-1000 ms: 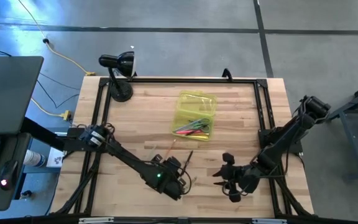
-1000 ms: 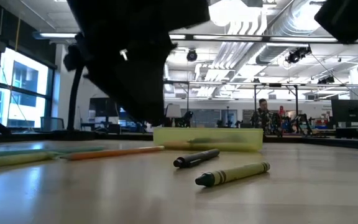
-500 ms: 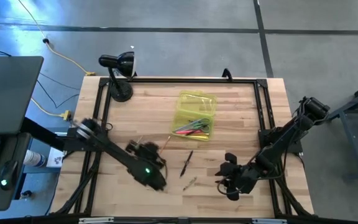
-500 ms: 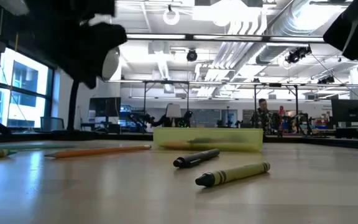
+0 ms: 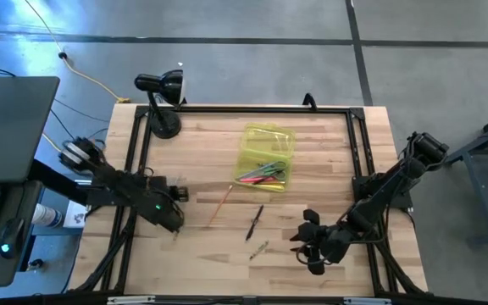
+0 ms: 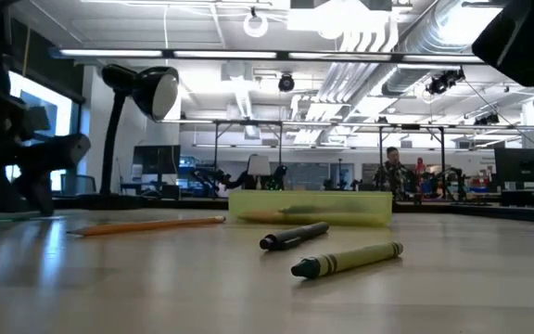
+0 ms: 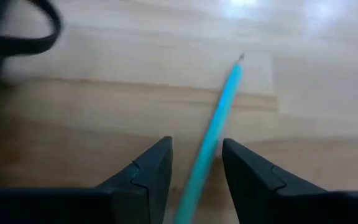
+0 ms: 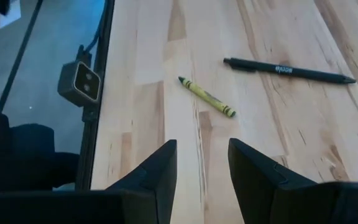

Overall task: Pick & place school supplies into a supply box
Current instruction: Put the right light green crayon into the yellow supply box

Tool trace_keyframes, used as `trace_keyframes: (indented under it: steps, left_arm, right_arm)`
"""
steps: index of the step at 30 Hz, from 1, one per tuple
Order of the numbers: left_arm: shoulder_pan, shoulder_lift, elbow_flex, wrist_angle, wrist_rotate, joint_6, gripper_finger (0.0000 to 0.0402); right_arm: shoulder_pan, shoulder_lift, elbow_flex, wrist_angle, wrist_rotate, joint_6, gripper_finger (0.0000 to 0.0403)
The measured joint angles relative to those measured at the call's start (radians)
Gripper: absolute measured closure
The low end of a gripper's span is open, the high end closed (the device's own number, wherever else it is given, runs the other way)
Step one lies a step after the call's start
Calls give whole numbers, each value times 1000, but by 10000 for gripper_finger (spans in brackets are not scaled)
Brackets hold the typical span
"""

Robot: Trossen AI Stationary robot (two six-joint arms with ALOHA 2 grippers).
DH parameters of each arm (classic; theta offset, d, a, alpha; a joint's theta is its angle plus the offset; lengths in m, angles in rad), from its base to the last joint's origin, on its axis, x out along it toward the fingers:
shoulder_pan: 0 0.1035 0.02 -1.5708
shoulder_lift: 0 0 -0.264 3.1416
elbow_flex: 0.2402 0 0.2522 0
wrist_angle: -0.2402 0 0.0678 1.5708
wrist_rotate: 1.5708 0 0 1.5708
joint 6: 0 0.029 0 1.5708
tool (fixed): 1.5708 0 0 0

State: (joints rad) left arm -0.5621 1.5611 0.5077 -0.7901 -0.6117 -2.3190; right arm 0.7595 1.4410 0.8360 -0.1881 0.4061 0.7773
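- Two grippers are sitting over the table, and you are using the left gripper right now. It is hanging low near the table's left edge. Its fingers are apart, with a blue pencil lying between them, not squeezed yet.
- You are lining the fingers up on both sides of the pencil, so I think closing them comes next.
- The supply box is sitting open in the back middle of the table, well apart from that gripper. Some pens are already lying inside it.
- More things are waiting on the bare wood, among them an orange pencil just beside the box, a black pen, and a yellow-green crayon nearer the front.
- The right gripper is waiting by the front right corner, fingers apart, holding nothing, pointing toward the crayon.
- The lamp is standing at the back left corner. The way from the left edge to the box looks open, but you are working close to the black rail.
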Motion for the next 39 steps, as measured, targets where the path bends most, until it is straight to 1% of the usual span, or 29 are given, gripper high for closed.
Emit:
trace_keyframes:
  steps: [3,6,8,11,13,15,22,25,28,31,33,36,39]
  left_arm:
    - [-4,4,-6,36,-48,-1,222]
    - [2,-1,60,-6,-33,5,222]
    - [15,-2,109,19,-22,34,222]
    - [32,0,136,74,-20,127,222]
    - [35,0,147,148,-32,196,222]
    - [34,1,151,212,-68,239,222]
    - [32,3,148,319,-152,371,222]
    - [32,3,148,399,-207,490,222]
    - [32,3,148,519,-227,689,222]
    - [32,3,148,631,-216,857,222]
    - [32,2,148,683,-181,925,222]
    - [32,2,148,745,-114,953,222]
    - [32,2,148,751,-21,954,222]
  right_arm:
    - [-5,-1,0,3,3,-1,279]
    - [-10,-1,1,9,3,-18,279]
    - [-14,-1,1,21,1,-27,279]
    - [-16,-1,1,24,3,-41,279]
    - [-17,-1,1,24,3,-45,279]
    - [-17,-1,1,25,3,-45,279]
    - [-13,-1,1,28,4,-45,279]
    - [-13,-1,1,28,1,-45,279]
    - [-13,-1,1,28,2,-45,279]
    - [-13,-1,1,28,2,-45,279]
    - [-13,-1,1,28,2,-45,279]
    - [-13,-1,1,28,3,-45,279]
    - [-13,-1,1,28,6,-46,279]
